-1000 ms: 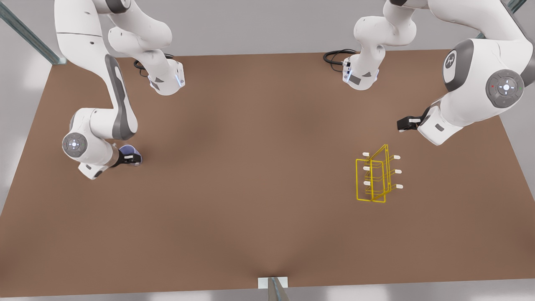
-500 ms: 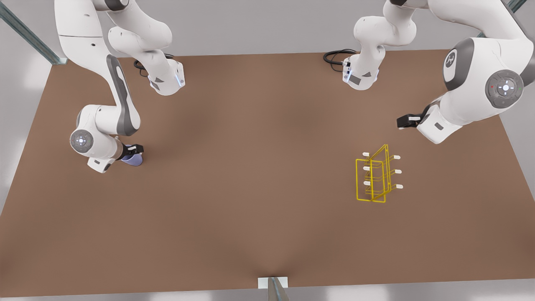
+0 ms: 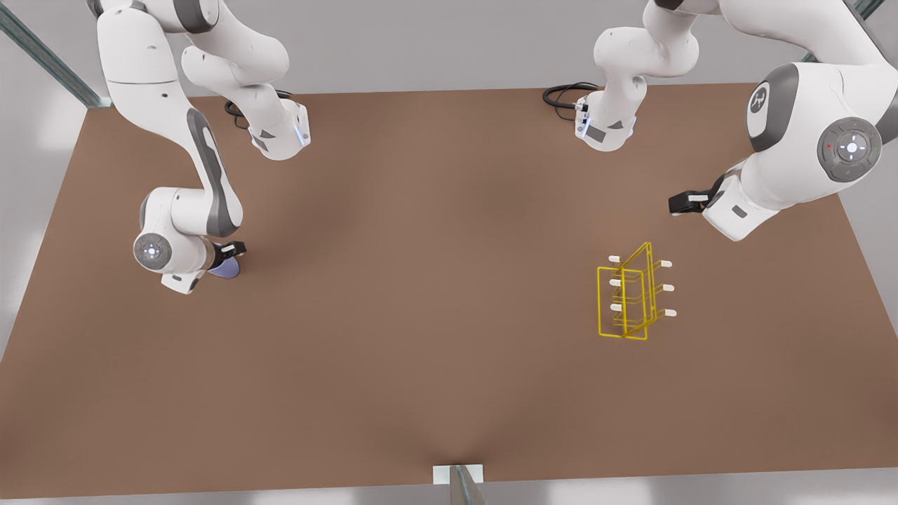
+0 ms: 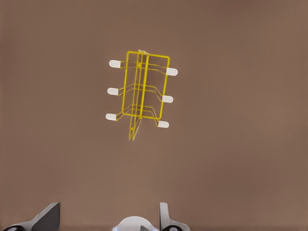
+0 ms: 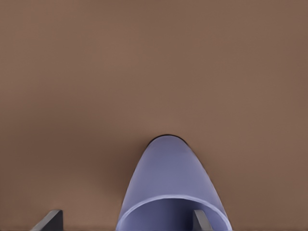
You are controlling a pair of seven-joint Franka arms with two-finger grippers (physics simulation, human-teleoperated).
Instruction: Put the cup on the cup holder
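The right pincer (image 3: pixel 228 254), at the front view's left, sits at the cup (image 3: pixel 226 268); in its wrist view only one wall of the cup (image 5: pixel 171 192) lies between the two fingers (image 5: pixel 199 220), one finger in the cup's mouth and the other standing well clear outside, so I judge the jaws wide and the grip not yet closed. The cup appears to rest on the desk (image 3: pixel 421 280) just under this pincer, though the wrist and arm cover most of it in the front view, and in the wrist view it stands upright. The left pincer (image 3: pixel 679 203) waits above and behind the cup holder (image 3: pixel 631 294), its jaws apart and empty; its wrist view shows the cup holder (image 4: pixel 139 91) ahead of it. Risk: closing off-centre could push the smooth tapered cup sideways or squeeze it out of the fingers. Later, the thin wire holder could topple if the cup strikes a peg (image 3: pixel 666 264), and it stands far across the desk from the cup
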